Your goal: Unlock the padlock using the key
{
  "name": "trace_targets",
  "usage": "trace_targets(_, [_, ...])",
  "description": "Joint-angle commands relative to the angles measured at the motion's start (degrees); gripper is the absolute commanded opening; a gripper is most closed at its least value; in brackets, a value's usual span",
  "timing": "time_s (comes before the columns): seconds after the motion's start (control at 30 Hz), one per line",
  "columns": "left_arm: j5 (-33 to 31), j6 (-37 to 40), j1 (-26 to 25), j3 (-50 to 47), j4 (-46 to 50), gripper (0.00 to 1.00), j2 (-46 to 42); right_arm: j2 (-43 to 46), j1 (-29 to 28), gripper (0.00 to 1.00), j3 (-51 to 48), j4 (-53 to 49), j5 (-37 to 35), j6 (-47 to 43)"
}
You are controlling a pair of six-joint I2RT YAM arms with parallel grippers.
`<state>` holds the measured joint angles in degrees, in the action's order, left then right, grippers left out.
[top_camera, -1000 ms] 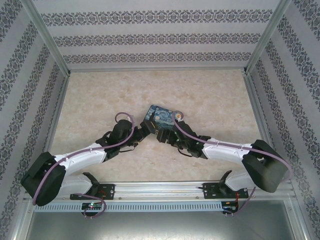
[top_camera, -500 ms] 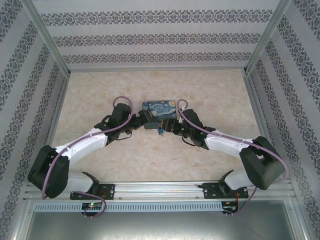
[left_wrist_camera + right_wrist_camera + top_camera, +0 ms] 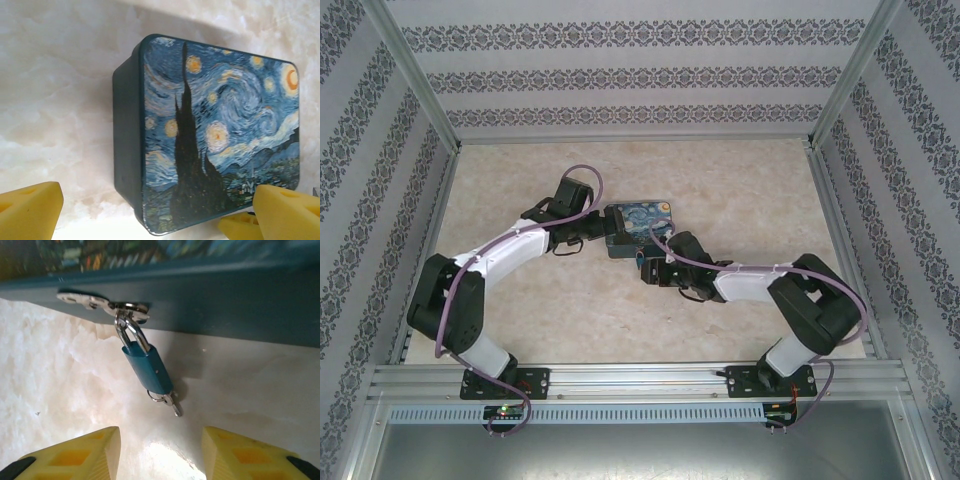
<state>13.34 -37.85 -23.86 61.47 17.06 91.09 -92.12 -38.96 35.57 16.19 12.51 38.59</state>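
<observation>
Top view: box (image 3: 638,222) with the Starry Night print sits on the tabletop (image 3: 750,180), just 12 o'clock of centre, lid up. Left hand (image 3: 603,232) is at the box's 9 o'clock edge. Right hand (image 3: 648,268) is just off its 6 o'clock side. Padlock (image 3: 640,258) is a small blue speck at the box's 6 o'clock wall, between box and right hand.

Right wrist view: padlock (image 3: 148,368) hangs from a silvery hasp (image 3: 102,303) on the dark teal wall of the box (image 3: 210,300). Shackle (image 3: 128,335) passes through the hasp loop and looks seated in the body, so locked. Blue body tilts toward 5 o'clock, low end down at the tabletop. Key (image 3: 172,406) is at that low end with a small ring (image 3: 156,397); cannot tell if it is seated in the keyhole. Right hand (image 3: 157,455): jaws partway apart, yellow pads (image 3: 80,455) at 7 and 5 o'clock of the frame, bare tabletop between them, nothing gripped. Padlock and key sit ahead at 12 o'clock, clear of the pads.

Left wrist view: left hand (image 3: 150,215) is spread wide, pads (image 3: 30,210) in the bottom corners. Box (image 3: 220,130) lies ahead. Pad at 7 o'clock is clear of it; pad at 5 o'clock overlaps the box corner, contact cannot be told. Nothing clamped.
</observation>
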Motion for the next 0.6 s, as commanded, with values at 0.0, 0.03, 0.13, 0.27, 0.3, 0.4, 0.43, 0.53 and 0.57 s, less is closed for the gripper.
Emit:
trace_targets(0.0, [1.2, 2.1, 1.1, 1.8, 2.5, 0.97, 0.9, -1.9, -0.6, 0.46, 2.1, 3.4, -0.7, -0.8])
trace_targets(0.03, [1.6, 2.1, 1.2, 1.9, 2.4, 0.97, 1.1, -2.4, -0.5, 0.46, 2.2, 3.8, -0.9, -0.6])
trace_targets(0.13, [2.4, 2.0, 1.5, 2.1, 2.1, 0.97, 1.8, -3.5, -0.6, 0.46, 2.5, 4.5, -1.5, -0.3])
trace_targets(0.27, [3.2, 2.1, 1.8, 2.5, 1.9, 0.97, 2.8, -4.4, -0.3, 0.45, 2.8, 4.8, -2.6, -0.1])
trace_targets(0.3, [3.4, 2.2, 1.9, 2.6, 1.9, 0.97, 3.0, -4.6, -0.2, 0.45, 2.8, 5.0, -2.8, 0.0])
trace_targets(0.4, [3.8, 2.3, 2.3, 2.8, 1.7, 0.97, 3.5, -5.2, 0.0, 0.44, 3.1, 5.6, -3.1, 0.4])
trace_targets(0.43, [4.0, 2.4, 2.4, 2.7, 1.5, 0.97, 3.6, -5.6, 0.0, 0.44, 3.3, 5.7, -3.0, 0.4])
trace_targets(0.53, [4.2, 2.6, 2.7, 2.7, 1.2, 0.97, 4.0, -6.7, 0.1, 0.42, 4.3, 5.9, -2.7, 0.6])
trace_targets(0.57, [4.3, 2.5, 2.8, 2.7, 1.2, 0.97, 4.0, -7.1, 0.0, 0.41, 4.6, 6.0, -2.4, 0.6])
